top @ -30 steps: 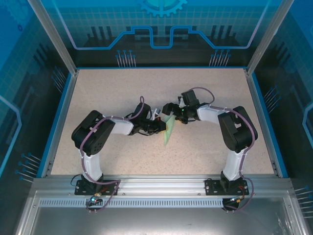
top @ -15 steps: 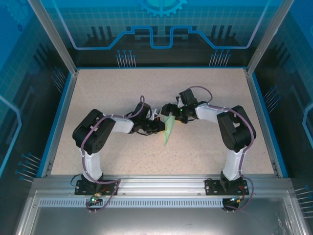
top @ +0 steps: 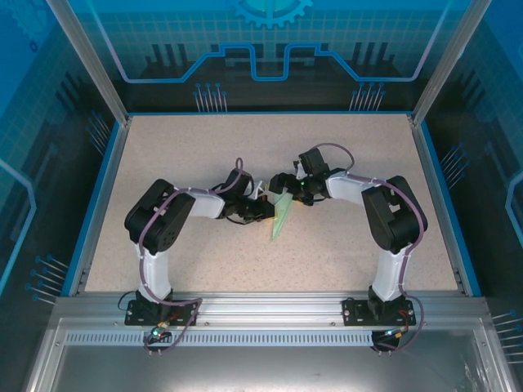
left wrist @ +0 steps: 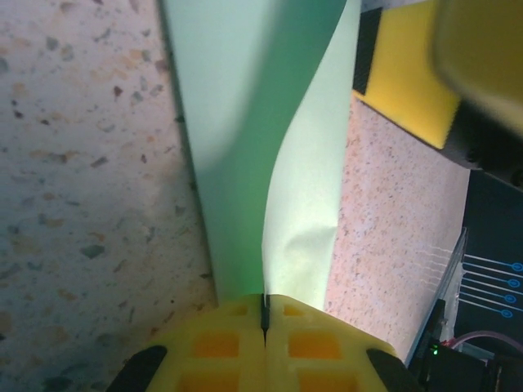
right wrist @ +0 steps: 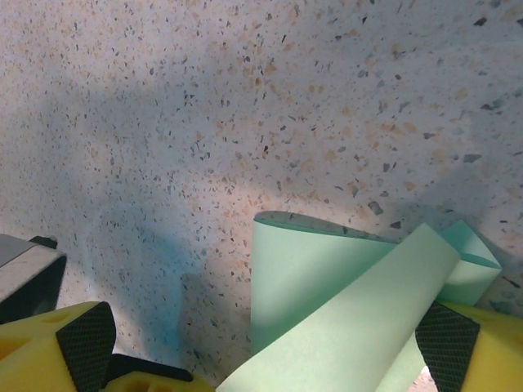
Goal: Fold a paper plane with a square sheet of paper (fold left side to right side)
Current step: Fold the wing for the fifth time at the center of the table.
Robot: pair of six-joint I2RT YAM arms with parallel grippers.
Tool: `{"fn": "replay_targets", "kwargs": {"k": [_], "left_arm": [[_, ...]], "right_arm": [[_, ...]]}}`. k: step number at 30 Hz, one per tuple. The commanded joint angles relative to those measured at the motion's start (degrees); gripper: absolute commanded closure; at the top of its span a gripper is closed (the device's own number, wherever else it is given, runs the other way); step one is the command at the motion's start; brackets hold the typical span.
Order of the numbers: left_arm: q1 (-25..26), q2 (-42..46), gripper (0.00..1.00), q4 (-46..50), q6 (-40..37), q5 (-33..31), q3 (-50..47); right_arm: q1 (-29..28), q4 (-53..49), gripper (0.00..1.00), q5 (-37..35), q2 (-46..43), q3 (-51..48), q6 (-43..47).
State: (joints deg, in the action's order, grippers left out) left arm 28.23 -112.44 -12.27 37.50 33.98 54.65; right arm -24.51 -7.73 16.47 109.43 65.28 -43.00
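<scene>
From above, the square sheet of paper (top: 279, 220) — folded narrow — lies at centre, tip toward 6 o'clock. Left wrist: the left gripper (left wrist: 264, 314) pinches its edge at 6 o'clock. Right wrist: the right gripper (right wrist: 265, 351) stands spread, paper curling between, seemingly unheld.

- A robotics lab test cell, not a home or a shop: the workspace is boxed in by an aluminium frame (top: 86, 61) of bare extruded posts.
- Tinted blue wall panels (top: 163, 49) close it off at the back and sides, printed with circuit-line patterns and a gear emblem (top: 271, 10).
- The speckled tabletop (top: 204, 147) has a blue border (top: 102, 196), like a dedicated bench.
- The left arm (top: 159, 224) and the right arm (top: 396, 216) are bolted by black base plates to a slotted aluminium rail (top: 261, 309) at the near edge.
- Exposed purple cables (top: 143, 269) run along the arms to connectors by the rail.
- A plain sheet-metal tray (top: 245, 367) lies in front of the rail.
</scene>
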Motion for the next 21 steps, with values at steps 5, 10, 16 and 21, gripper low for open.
{"fn": "replay_targets", "kwargs": {"k": [5, 10, 16, 21], "left_arm": [[-0.66, -1.98, 0.97, 1.06, -1.38, 0.92, 1.42], [-0.65, -2.61, 0.97, 1.18, -1.21, 0.92, 1.34], [-0.7, -3.04, 0.98, 2.12, -1.25, 0.92, 1.66], [-0.63, -3.31, 0.97, 2.47, -1.24, 0.91, 1.84]], "right_arm": [[-1.64, -3.63, 0.01, -0.45, 2.27, -0.31, 0.82], [-1.44, -2.33, 0.01, -0.82, 0.13, -0.76, 1.14], [-0.76, -2.5, 0.01, -3.23, -4.75, -0.92, 2.13], [0.08, -3.23, 0.01, -5.96, -10.09, -3.19, 1.83]]}}
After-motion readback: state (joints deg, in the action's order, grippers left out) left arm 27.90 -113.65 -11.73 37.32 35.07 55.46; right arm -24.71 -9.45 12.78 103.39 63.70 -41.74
